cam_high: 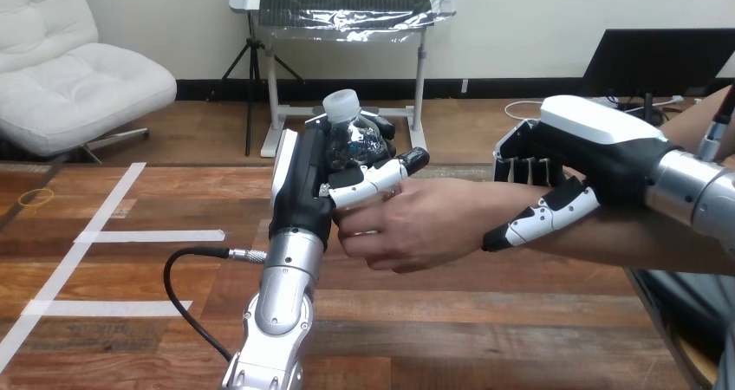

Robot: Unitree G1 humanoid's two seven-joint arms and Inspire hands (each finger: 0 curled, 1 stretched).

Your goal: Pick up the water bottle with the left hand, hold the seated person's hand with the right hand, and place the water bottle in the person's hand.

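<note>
The water bottle [351,137] was held upright above the middle of the table [485,321], nearer its far edge than its near edge. The bottle was clear and was closed by a white cap [341,103]. The left hand [303,178] was closed round the bottle: the fingers were wrapped behind it and the thumb [381,178] was laid across its front. The lower part of the bottle was hidden by that hand.

The person's hand [407,225] was extended from the right edge of the table and was positioned just below the thumb of the left hand, with its fingers curled toward the base of the bottle. Contact between the person's hand and the bottle could not be confirmed.

The right hand [598,147] was closed on the person's forearm [498,204]: the fingers were curled over the far side and the thumb was set against the near side.

White tape strips [147,235] were laid on the left part of the table.
</note>
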